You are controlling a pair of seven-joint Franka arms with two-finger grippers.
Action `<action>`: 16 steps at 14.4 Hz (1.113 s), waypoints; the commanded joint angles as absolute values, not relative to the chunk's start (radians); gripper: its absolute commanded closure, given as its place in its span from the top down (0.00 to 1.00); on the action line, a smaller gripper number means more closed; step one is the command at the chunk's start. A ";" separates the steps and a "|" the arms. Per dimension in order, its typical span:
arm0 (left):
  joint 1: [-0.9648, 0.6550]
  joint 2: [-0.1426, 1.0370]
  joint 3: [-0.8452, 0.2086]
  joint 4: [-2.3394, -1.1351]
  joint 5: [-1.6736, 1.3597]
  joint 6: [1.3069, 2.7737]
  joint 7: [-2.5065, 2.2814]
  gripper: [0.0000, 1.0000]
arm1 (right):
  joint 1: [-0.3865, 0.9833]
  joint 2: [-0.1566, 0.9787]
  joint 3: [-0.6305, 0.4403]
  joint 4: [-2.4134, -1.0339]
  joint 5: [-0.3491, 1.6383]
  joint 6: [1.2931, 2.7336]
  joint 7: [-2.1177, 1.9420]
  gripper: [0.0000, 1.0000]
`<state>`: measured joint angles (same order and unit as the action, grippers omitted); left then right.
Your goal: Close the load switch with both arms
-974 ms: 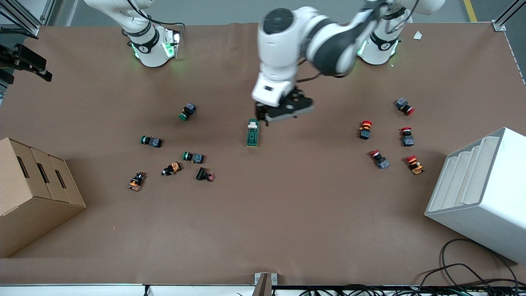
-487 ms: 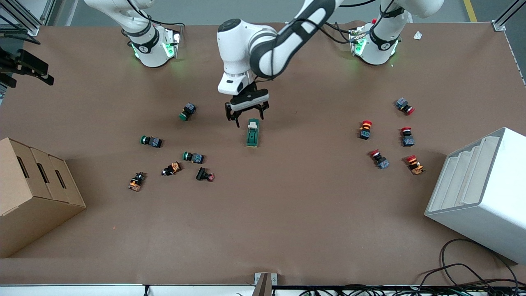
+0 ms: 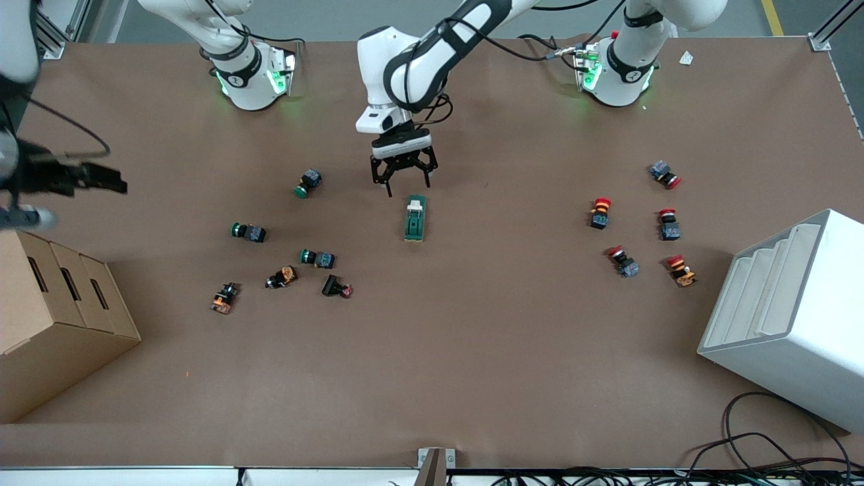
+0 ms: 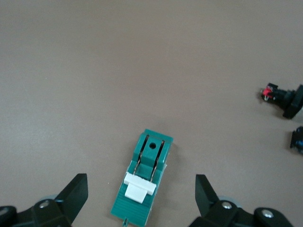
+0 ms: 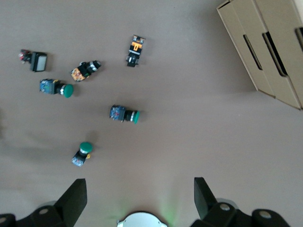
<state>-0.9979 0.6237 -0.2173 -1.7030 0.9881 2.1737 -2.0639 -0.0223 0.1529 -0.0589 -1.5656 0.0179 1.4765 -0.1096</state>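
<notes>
Left gripper: jaws spread wide, holding nothing. In the left wrist view the two fingertips stand well apart with the load switch lying between and ahead of them, untouched. You have it hovering over the desk just off the switch's lever end, likely so the fingers can come down astride the narrow body.

Load switch: flat on the desk near the middle, long axis running toward and away from the front camera. Its white lever sits at the end closer to the robots' bases, which puts it right under the left gripper's approach.

Right gripper: jaws also wide open and empty. It hangs high over the right arm's end of the desk, above the scattered green-capped push buttons and beside the cardboard box. Well apart from the switch; judge it not yet in position to help.

Red-capped push buttons lie toward the left arm's end, near the white stepped bin, clear of the work.

Judgement: early approach. Nothing grasped, lever not yet pressed. One arm will probably need to steady the body while the other drives the lever.
</notes>
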 commanded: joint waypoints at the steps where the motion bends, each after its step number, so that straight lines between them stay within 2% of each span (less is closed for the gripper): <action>1: -1.037 0.615 -0.210 -1.752 1.035 2.169 -2.089 1.00 | -0.025 0.166 -0.049 -1.535 0.035 1.466 -0.095 1.00; 4: -1.061 0.624 -0.212 -1.821 1.213 2.166 -2.233 1.00 | 0.017 0.170 -0.048 -1.545 0.100 1.483 0.013 1.00; 10: -1.141 0.655 -0.210 -1.881 1.351 2.112 -2.460 1.00 | 0.288 0.183 -0.046 -1.595 0.126 1.541 0.564 1.00; 16: -1.186 0.738 -0.210 -1.881 1.489 2.031 -2.551 1.00 | 0.541 0.201 -0.046 -1.761 0.209 1.851 0.998 1.00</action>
